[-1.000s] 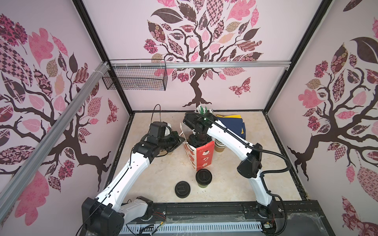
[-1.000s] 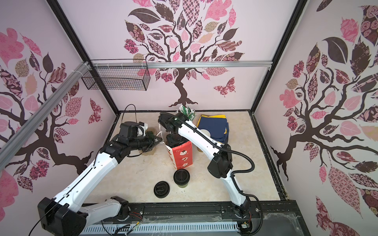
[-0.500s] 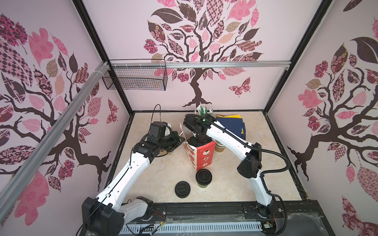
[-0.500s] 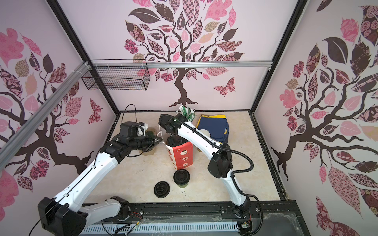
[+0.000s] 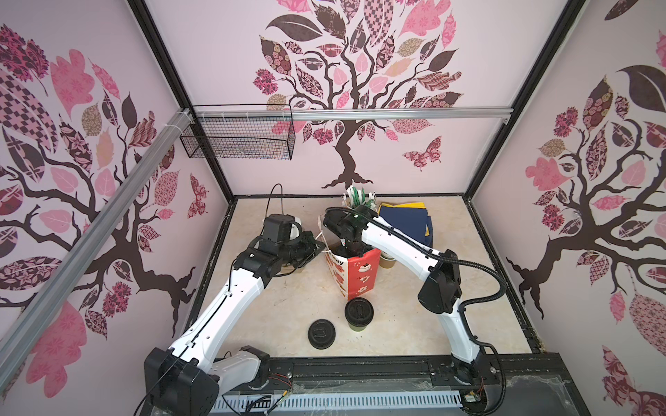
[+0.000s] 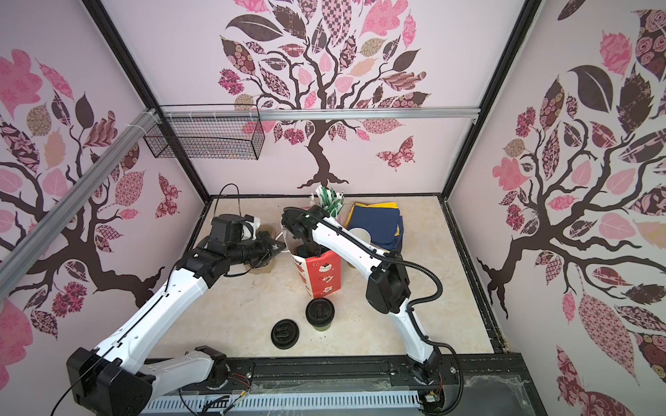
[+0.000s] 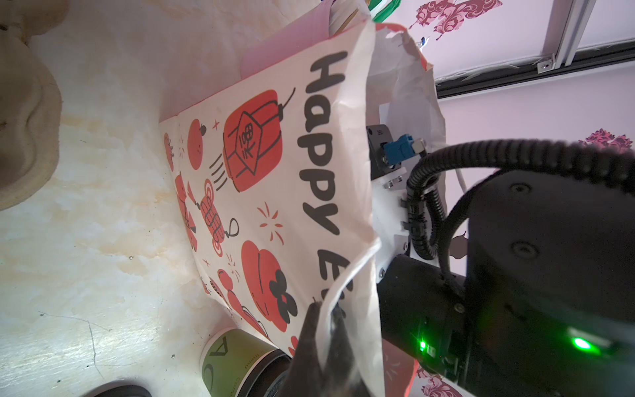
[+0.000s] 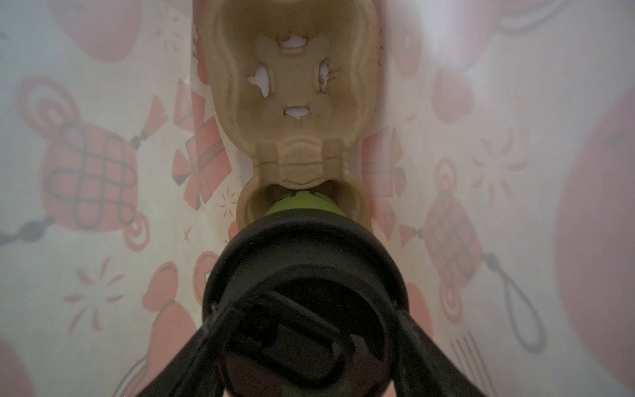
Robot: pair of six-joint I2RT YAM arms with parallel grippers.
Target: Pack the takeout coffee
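Inside the creased red-and-white printed paper bag [image 5: 355, 273], the right hand [image 8: 304, 309] clamps a brownish-green paper cup with round black plastic lid [image 8: 302, 240], which sits in a pocket of the beige moulded-pulp carrier [image 8: 292, 86]. The left hand [image 7: 324, 311] pinches the bag's white cord handle. A second lidded cup [image 5: 358, 314] stands on the marbled cream worktop [image 5: 281, 306], between pink tree-patterned walls [image 5: 396, 162].

Beige tabletop [image 5: 288, 306]: bag [image 5: 360, 277], cup [image 5: 358, 312], lid [image 5: 321, 334]

The paper bag [image 5: 362, 277] is red and white, printed with red lanterns and black lettering. The standing cup [image 5: 356, 327] and the bagged cup [image 8: 299, 203] are green with black lids. The carrier [image 8: 292, 86] is beige. The napkins [image 5: 403, 223] are navy and yellow.
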